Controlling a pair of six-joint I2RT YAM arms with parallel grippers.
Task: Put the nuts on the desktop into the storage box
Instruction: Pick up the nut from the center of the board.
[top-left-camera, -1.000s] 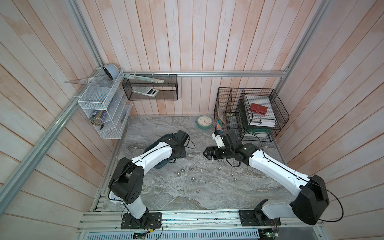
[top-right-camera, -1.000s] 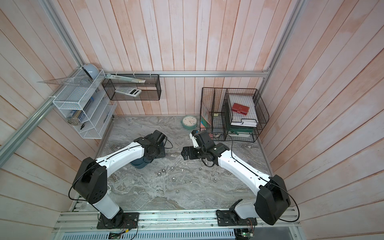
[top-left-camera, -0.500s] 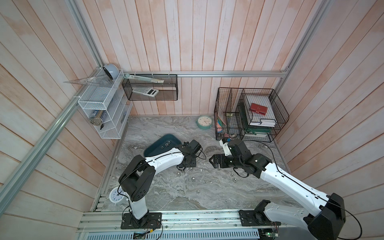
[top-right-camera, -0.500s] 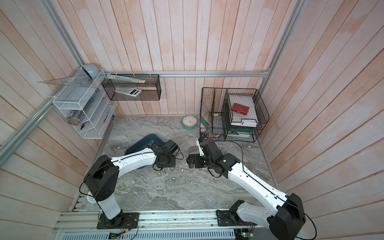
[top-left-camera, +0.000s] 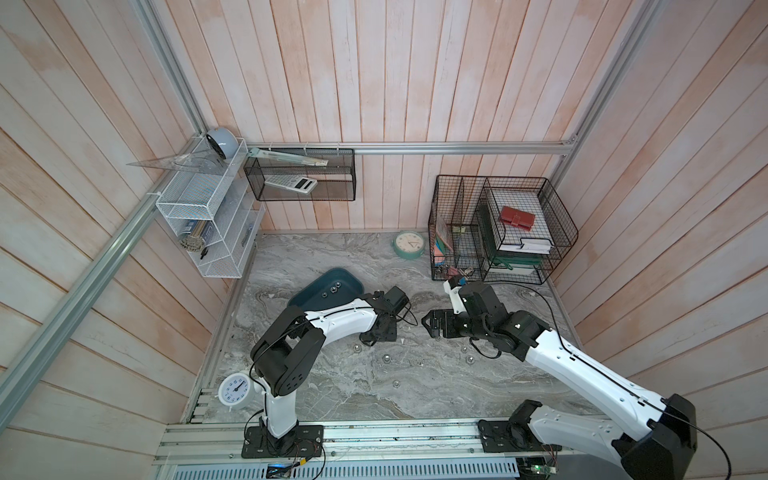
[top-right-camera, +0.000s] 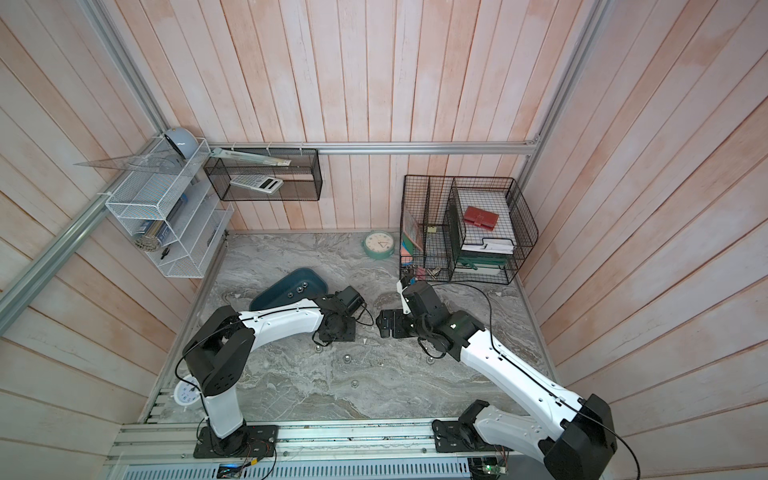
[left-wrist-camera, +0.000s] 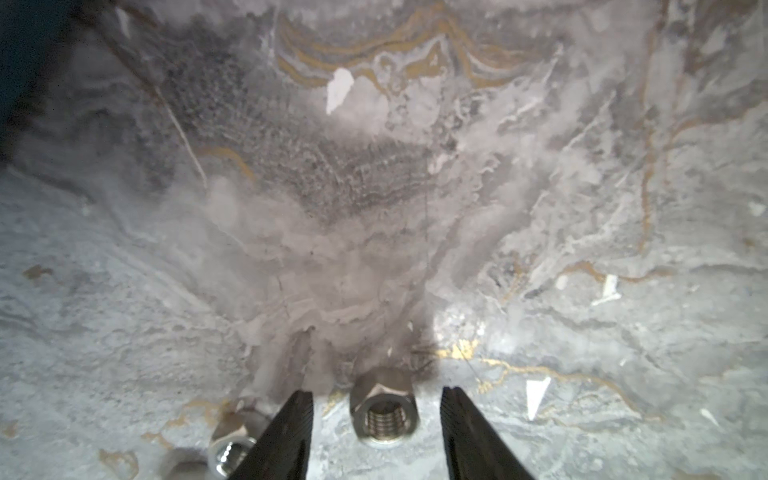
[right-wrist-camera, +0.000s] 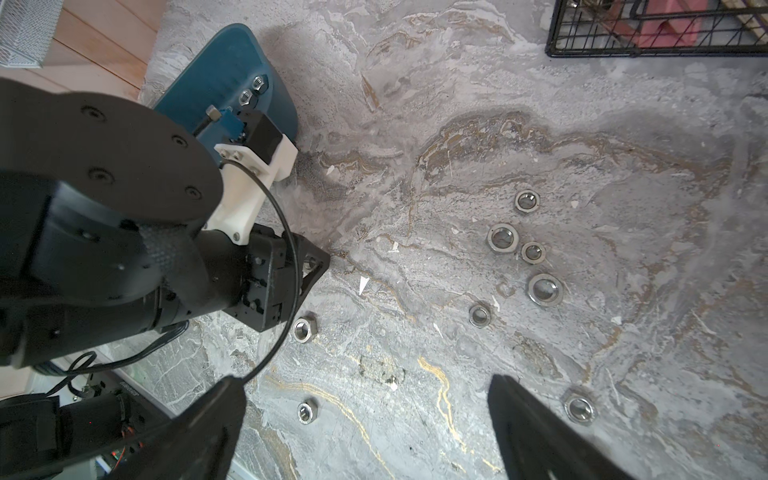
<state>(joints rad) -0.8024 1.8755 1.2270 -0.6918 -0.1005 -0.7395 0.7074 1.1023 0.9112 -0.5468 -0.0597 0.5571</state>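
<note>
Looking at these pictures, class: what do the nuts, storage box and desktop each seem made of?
Nuts: likely steel; bright silvery shine, cut threads. Storage box: probably plastic; smooth teal, rounded rim. Desktop: marble look, grey with tan veins; possibly printed.

No word, brand or number can be read anywhere in these views. The small white clock at the near left corner of the desktop carries a ring of dark numerals on its dial, and the mint-green clock at the desktop's far edge shows a pale face with hands, but both are too small to make out. The calculator in the black mesh basket on the back wall has a dark panel and pale keys with no legible print.
</note>
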